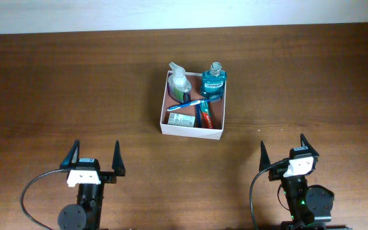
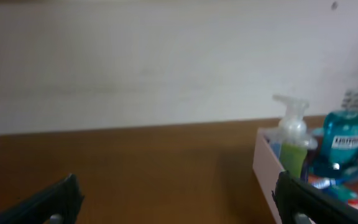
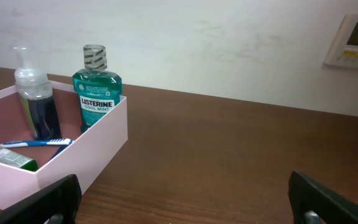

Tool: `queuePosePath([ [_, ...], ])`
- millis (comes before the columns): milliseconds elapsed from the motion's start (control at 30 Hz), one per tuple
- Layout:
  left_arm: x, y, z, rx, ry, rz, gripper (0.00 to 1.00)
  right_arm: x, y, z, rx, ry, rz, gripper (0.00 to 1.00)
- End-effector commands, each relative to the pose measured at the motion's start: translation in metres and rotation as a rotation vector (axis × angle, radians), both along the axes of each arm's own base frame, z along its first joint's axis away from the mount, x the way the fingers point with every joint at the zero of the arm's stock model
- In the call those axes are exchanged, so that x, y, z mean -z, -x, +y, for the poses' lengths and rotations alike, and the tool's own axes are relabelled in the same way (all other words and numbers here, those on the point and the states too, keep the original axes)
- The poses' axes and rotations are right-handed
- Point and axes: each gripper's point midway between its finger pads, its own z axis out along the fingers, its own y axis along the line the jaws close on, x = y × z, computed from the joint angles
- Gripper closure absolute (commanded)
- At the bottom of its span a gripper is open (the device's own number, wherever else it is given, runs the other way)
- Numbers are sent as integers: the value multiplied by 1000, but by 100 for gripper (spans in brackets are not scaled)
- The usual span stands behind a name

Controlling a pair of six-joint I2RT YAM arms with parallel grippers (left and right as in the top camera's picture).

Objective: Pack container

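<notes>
The container (image 1: 191, 131), a shallow white box with a reddish-brown inside, sits at the table's middle. In it stand a teal mouthwash bottle (image 1: 213, 82) and a pump bottle (image 1: 179, 82). A blue toothbrush (image 1: 185, 105), a red-and-blue toothpaste tube (image 1: 204, 115) and a small green-grey tube (image 1: 180, 120) lie inside. My left gripper (image 1: 93, 158) is open near the front left, empty. My right gripper (image 1: 285, 151) is open at the front right, empty. The left wrist view shows the container (image 2: 267, 163) to its right; the right wrist view shows the container (image 3: 98, 146) to its left.
The brown wooden table (image 1: 56, 89) runs to a white wall (image 3: 229, 37) at the back. A white wall panel (image 3: 353, 40) hangs at the right in the right wrist view. Black cables loop beside both grippers near the front edge.
</notes>
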Motion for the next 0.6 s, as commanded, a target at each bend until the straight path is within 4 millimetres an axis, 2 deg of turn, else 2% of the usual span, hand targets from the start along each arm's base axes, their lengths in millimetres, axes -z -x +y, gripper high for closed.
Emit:
queuePosePath([
  [0, 16, -1, 4, -19, 3, 58, 0, 2, 0, 0, 3, -7, 3, 1],
  [233, 20, 2, 39, -227, 10, 73, 1, 2, 0, 0, 3, -7, 3, 1],
  [567, 34, 3, 46, -266, 7, 131, 1, 2, 0, 0, 3, -7, 3, 1],
])
